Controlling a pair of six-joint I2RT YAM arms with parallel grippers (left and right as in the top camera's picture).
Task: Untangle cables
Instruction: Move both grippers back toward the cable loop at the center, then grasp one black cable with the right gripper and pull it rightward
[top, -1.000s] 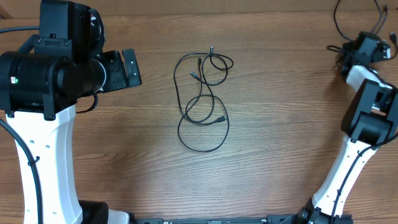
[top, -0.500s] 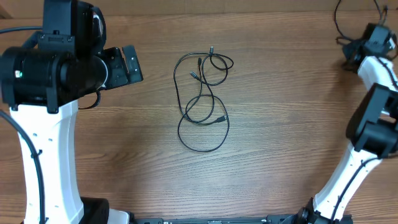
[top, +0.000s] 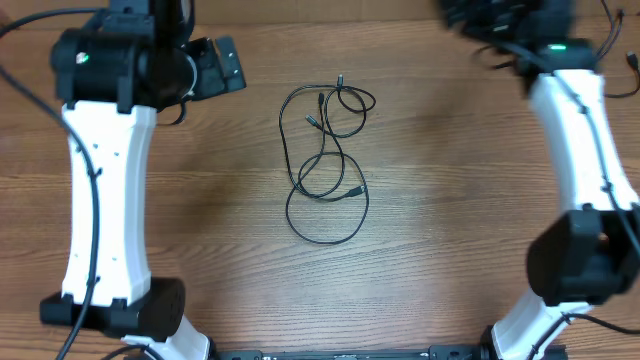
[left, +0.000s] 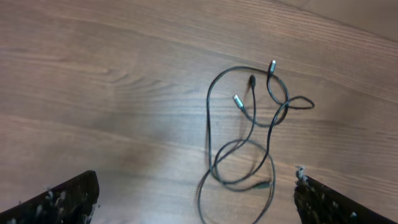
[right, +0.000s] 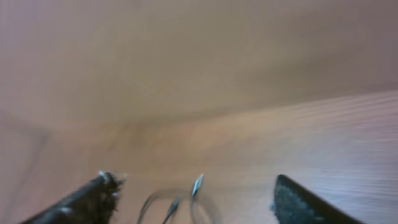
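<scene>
Thin black tangled cables (top: 320, 160) are lying at the centre of the brown wooden table (top: 450, 200), stretching far-to-near. The wide-spread, empty left gripper (top: 218, 68) is hovering nearer them than the right gripper (right: 193, 200), likewise spread and empty.

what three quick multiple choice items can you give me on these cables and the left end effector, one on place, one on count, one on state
1. Where do the cables lie?
A) middle of the table
B) hanging off the near edge
C) in the left end effector
2. How many plug ends show on the tangle?
A) two
B) four
C) seven
3. The left end effector is:
A) shut on a cable
B) shut, empty
C) open, empty

Answers: 1 A, the tangle sits mid-table, held by nothing. 2 B, four tips show in the left wrist view. 3 C, its fingers stand wide apart, holding nothing.
</scene>
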